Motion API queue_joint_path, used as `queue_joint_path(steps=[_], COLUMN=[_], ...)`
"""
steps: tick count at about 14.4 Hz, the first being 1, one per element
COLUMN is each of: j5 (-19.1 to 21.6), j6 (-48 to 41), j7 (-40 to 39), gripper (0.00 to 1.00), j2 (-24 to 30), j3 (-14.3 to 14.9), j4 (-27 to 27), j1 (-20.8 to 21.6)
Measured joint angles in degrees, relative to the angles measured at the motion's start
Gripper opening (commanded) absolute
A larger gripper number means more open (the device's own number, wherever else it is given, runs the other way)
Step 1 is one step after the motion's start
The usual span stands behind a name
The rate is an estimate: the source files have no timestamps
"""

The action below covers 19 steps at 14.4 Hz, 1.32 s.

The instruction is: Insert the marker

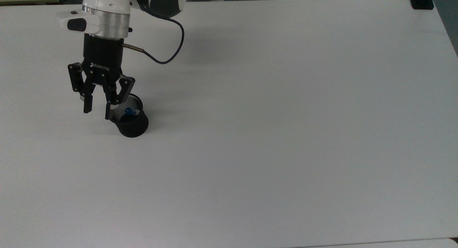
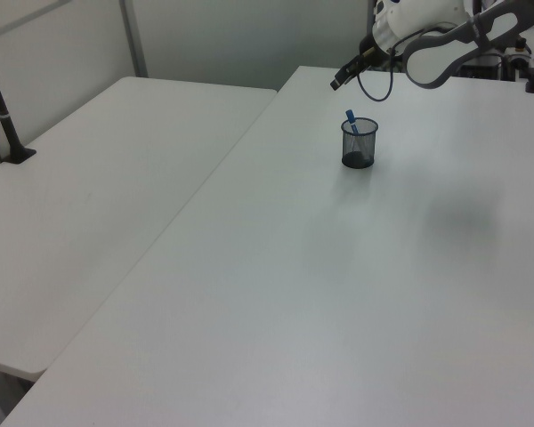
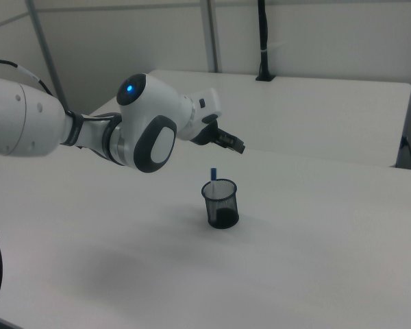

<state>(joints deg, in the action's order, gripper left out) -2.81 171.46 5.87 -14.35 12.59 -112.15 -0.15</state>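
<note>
The marker [image 1: 129,112] stands inside the black mesh cup [image 1: 133,127], leaning on its rim with the blue end sticking up. In the left view the marker [image 2: 351,119] pokes above the cup [image 2: 359,149], and in the right view the marker [image 3: 214,173] rises from the cup [image 3: 220,205]. My gripper [image 1: 97,112] hangs open above the table just to the top view's left of the cup, holding nothing. Up and to the left view's left of the cup is the gripper [image 2: 336,84]; it is above the cup in the right view [image 3: 238,147].
The cup stands on a wide white table [image 1: 272,133]. A second white table [image 2: 98,196] adjoins it on the left view's left. A black post base [image 1: 422,1] sits at the top view's far right corner.
</note>
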Motion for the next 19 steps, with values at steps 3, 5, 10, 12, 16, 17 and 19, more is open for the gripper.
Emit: queue_joint_path(steps=[3,5,10,12,16,17,19], j5=[0.1,0.1,0.2,0.2,0.3,0.3,0.7], j6=[-0.8,-1.8,-24.0,-37.8,-61.8,-66.6,-74.6], j7=[1.6,4.2,7.1,7.6,8.2,8.2,7.6], gripper=[1.0,1.0,1.0,1.0,1.0,1.0,1.0], j2=[0.5,1.1,2.7,3.4,6.1,7.1,10.2], j3=[0.0,-0.1,-0.6,-2.3,-7.8,-8.9,-10.9], j4=[0.2,1.1,11.4,16.2,20.1,20.1,19.3], j1=[0.8,1.5,2.6,3.1,3.9,4.0,4.1])
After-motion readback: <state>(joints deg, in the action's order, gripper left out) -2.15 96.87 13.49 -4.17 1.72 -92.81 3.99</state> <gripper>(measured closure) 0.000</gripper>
